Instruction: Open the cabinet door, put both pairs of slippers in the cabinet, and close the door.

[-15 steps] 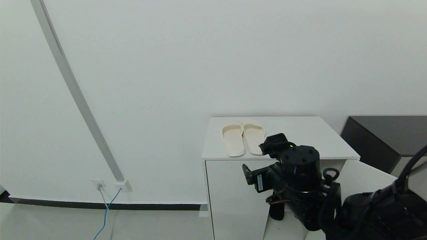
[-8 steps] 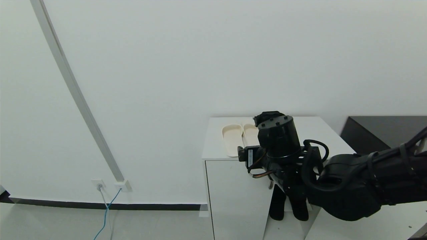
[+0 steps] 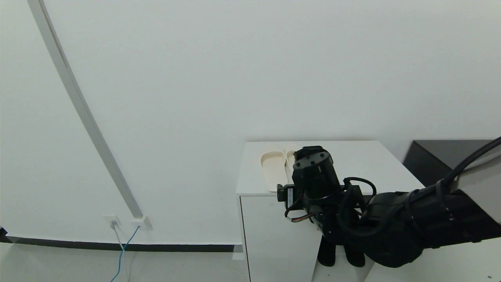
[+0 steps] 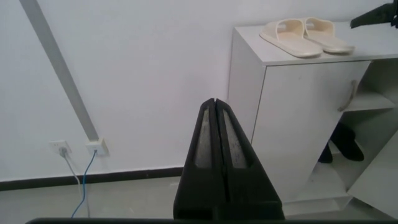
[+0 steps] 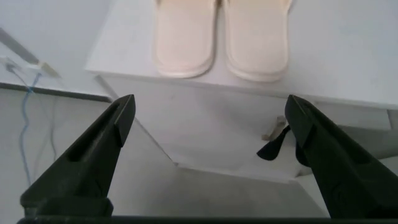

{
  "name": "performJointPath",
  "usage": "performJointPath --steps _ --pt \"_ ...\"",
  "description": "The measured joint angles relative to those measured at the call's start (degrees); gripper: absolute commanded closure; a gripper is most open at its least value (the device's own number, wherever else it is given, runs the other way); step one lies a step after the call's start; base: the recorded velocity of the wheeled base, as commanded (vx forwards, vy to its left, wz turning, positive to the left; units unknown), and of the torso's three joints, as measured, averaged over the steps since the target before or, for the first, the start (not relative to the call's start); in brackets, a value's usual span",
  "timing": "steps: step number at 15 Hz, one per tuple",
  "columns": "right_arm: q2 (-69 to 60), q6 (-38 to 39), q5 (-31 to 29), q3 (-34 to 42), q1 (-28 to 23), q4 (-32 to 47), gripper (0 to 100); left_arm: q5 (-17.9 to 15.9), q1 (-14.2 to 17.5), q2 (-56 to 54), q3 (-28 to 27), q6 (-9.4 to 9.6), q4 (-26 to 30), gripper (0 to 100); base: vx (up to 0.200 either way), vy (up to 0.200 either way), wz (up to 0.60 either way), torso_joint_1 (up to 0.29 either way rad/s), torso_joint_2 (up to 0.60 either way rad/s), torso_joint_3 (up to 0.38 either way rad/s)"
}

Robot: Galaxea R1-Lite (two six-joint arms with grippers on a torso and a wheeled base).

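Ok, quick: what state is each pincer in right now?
Left pincer: closed, empty.
Right pincer: open, holding nothing.

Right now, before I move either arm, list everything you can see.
cream slippers: one pair, cream, side by side on the cabinet top
black slippers: one pair, black, on the cabinet floor inside
cabinet: one, white, against the wall, one side open
sockets: two, white, low on the wall
cable: one, blue, hanging from a socket
wall strip: one, grey, slanting up the wall
dark table: one, black, right of the cabinet
left gripper: black, shut, away from the cabinet
right gripper: black, open, over the cabinet's front edge
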Motion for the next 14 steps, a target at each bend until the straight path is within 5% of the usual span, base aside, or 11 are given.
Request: performJointPath --steps 7,14 --pt "7.06 -0.77 0.93 -1.54 -1.89 -7.19 0 -0.02 0.00 0.00 0.00 -0.06 -0.01 100 0.000 0.000 0.00 0.000 0.00 0.000" --pt "18.08 -5.78 4.05 -16.42 -7.68 -8.73 0 0.20 0.00 0.00 0.00 -0.24 -0.01 100 0.000 0.000 0.00 0.000 0.00 0.000"
